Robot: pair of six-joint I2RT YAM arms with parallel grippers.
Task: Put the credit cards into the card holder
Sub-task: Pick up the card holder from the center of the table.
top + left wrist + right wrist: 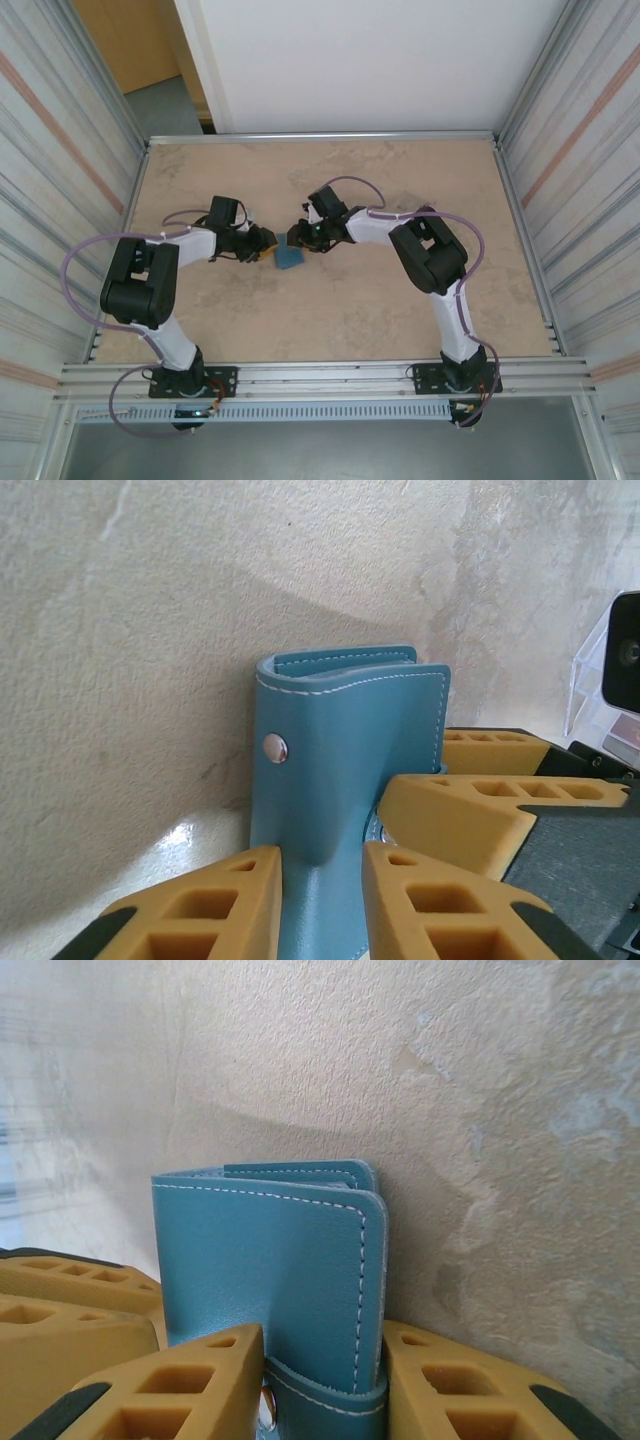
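The left claw (pixel 318 895) and right claw (pixel 322 1372) are each partly open around the folded wallet (pixel 345 745), which juts ahead of them; uneven pulling could slip it free before any pocket opens.

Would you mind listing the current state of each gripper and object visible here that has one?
card holder: folded shut, between the fingers of the two grippers.
snap: whether it is fastened cannot be told.
left gripper: partly open around the card holder.
right gripper: partly open, closing on the card holder.
clear case: partly in frame; open or closed cannot be told.
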